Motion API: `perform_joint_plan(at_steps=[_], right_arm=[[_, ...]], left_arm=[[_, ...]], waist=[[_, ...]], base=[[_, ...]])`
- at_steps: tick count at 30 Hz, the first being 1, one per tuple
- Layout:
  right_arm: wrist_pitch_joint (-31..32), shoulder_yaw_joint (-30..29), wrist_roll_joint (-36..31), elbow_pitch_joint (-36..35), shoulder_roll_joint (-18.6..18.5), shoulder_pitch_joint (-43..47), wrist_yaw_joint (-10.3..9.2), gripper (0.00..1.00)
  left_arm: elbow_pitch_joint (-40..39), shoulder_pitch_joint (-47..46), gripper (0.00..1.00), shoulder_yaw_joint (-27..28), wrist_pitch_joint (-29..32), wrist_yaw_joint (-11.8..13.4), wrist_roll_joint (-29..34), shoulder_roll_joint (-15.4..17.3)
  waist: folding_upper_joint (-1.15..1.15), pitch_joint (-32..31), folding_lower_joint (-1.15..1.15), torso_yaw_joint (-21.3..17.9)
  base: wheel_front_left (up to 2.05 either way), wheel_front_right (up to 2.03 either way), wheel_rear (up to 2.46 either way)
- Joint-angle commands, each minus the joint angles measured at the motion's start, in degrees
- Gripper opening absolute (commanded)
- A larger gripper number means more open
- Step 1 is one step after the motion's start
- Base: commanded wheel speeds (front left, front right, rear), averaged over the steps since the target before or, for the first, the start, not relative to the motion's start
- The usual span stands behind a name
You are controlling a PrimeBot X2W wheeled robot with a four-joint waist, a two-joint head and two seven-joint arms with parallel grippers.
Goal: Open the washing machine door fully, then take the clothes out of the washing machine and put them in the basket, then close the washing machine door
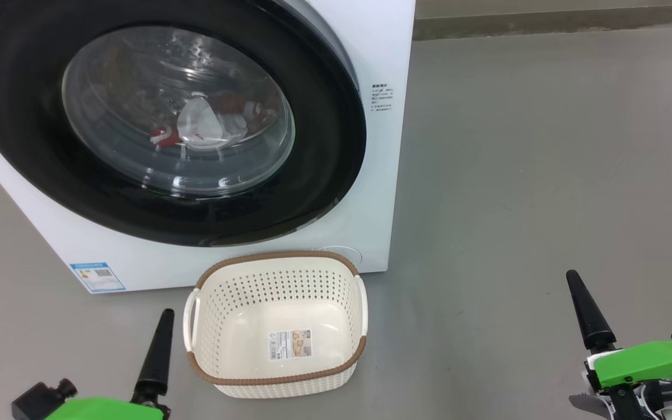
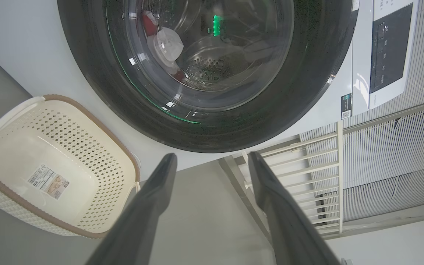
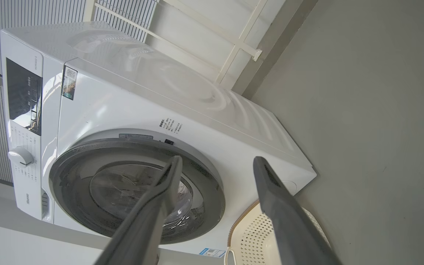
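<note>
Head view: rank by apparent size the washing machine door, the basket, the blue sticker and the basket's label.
1. washing machine door, by far the largest.
2. basket.
3. blue sticker and basket's label: about alike here, too close to rank.

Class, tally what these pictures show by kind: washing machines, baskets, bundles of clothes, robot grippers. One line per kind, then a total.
Washing machine: 1
Basket: 1
Bundle of clothes, inside the drum: 1
Grippers, the left gripper and the right gripper: 2
Total: 5
</note>
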Motion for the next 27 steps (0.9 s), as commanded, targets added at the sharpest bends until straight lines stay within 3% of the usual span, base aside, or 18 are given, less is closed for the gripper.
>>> perform_joint_plan(at_steps=[1, 27], right_arm=[[-0.7, 0.5, -1.3, -1.7, -0.9, -2.7, 0.02, 1.00], [-5.2, 4.6, -25.7, 0.5, -1.6, -3.1, 0.02, 1.00]], left_arm=[[-1.8, -2.2, 1.00, 0.4, -0.5, -0.1, 1.3, 0.9], [-1.6, -2.3, 1.00, -3.6, -5.1, 0.5, 28.3, 2.2]], waist=[[0.00, 0.0, -0.01, 0.0], [0.00, -0.6, -0.01, 0.2]], base=[[0.00, 0.00, 0.00], [0.00, 0.00, 0.00]])
